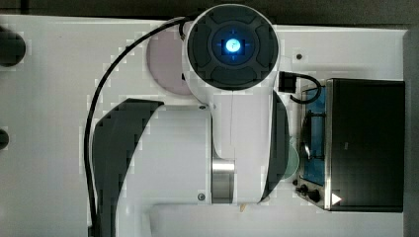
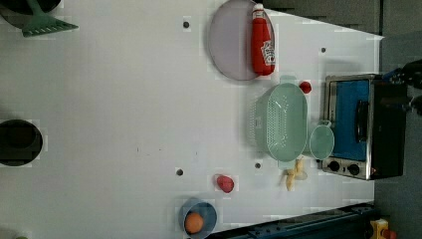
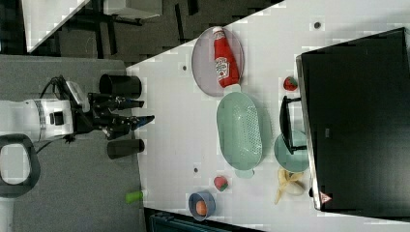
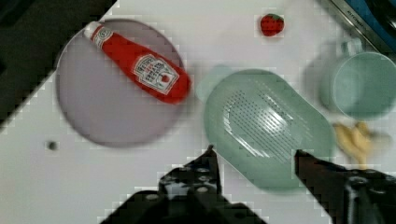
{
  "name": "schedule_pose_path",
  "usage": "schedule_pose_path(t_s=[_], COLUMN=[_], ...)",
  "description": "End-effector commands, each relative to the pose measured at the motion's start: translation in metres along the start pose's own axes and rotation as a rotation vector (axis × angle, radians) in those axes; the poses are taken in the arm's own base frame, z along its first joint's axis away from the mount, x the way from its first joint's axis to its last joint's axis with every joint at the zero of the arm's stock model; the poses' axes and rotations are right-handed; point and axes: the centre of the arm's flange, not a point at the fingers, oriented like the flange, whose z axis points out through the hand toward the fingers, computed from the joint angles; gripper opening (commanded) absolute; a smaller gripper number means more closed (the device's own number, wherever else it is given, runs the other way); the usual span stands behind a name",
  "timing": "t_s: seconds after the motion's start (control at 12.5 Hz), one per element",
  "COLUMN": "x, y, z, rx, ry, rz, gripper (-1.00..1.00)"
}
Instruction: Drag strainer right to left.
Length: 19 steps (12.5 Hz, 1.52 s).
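Two fingers of the gripper [image 4: 254, 156] apart, holding nothing, above the tabletop [image 2: 124, 99]. Strainer [image 2: 283, 122] sits by the toaster oven [image 2: 363, 127] edge, hemmed by plate [image 2: 226, 45] with ketchup bottle [image 2: 262, 40], cup [image 2: 322, 142], banana peel [image 2: 294, 174], strawberry [image 2: 305, 87].

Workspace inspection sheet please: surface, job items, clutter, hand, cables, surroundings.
Surface: white tabletop, small dark holes.
Job's things: pale mint-green oval plastic strainer, upright, between plate and cup, untouched.
Clutter: red ketchup bottle lying on greyish-lilac round plate; mint-green round cup; two strawberries; banana peel; blue bowl holding an orange; toaster oven.
Hand: black hand open, empty, off the strainer.
Cables: black cable along the arm.
Surroundings: green spatula, dark cylinders at the table edge.
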Motion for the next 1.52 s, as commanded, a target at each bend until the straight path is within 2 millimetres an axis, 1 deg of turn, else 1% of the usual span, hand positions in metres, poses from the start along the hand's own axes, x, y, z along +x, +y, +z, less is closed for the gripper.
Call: schedule_pose_path(t_s=[0.08, 0.24, 0.32, 0.48, 0.64, 0.8, 1.04, 1.2, 1.36, 1.52], x=[-0.095, -0.094, -0.093, -0.085, -0.073, -0.062, -0.049, -0.041, -0.033, -0.030], y=[0.170, 0.169, 0.166, 0.156, 0.139, 0.123, 0.102, 0.089, 0.076, 0.068], z=[-0.054, -0.052, -0.047, -0.029, 0.001, 0.049, 0.133, 0.184, 0.230, 0.273], rx=[0.005, 0.002, -0.005, -0.015, -0.011, -0.019, -0.017, 0.000, 0.007, -0.001], ry=[-0.009, -0.012, -0.017, -0.021, -0.014, -0.015, -0.006, 0.011, 0.021, 0.021], rz=[0.143, 0.143, 0.143, 0.147, 0.156, 0.199, 0.320, 0.389, 0.420, 0.469], gripper=[0.60, 1.00, 1.00, 1.00, 1.00, 1.00, 1.00, 1.00, 1.00, 1.00])
